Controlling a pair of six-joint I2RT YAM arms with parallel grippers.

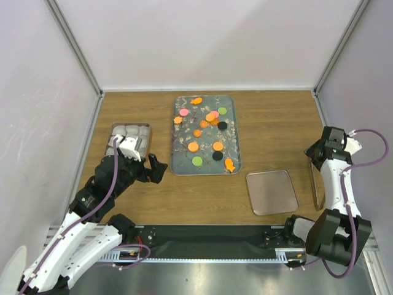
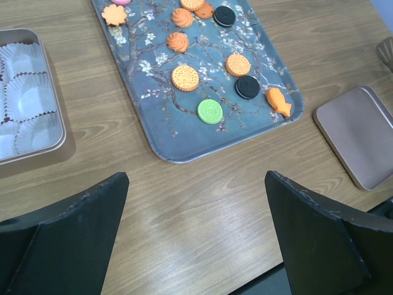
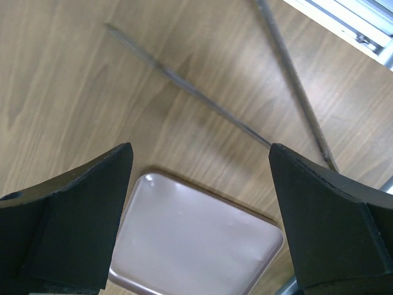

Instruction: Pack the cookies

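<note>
Left hand point(image 2: 196, 177) and right hand point(image 3: 199, 147) both stood released, empty. The cookies point(image 1: 193, 146) lay scattered on the tray point(image 1: 184, 163) at mid-tabletop, apart from the box point(image 1: 130, 125) by the left edge. Risk: flat, closely set cookies could slip the pinch or nudge their neighbours.

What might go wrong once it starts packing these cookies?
1. The cookies lie flat on the floral tray, so the open left hand may just push one along instead of lifting it.
2. The orange cookies near the tray's far end sit touching, so one grab might disturb neighbours.
3. The paper cups in the tin look flimsy; a clumsy drop could crumple them.
</note>
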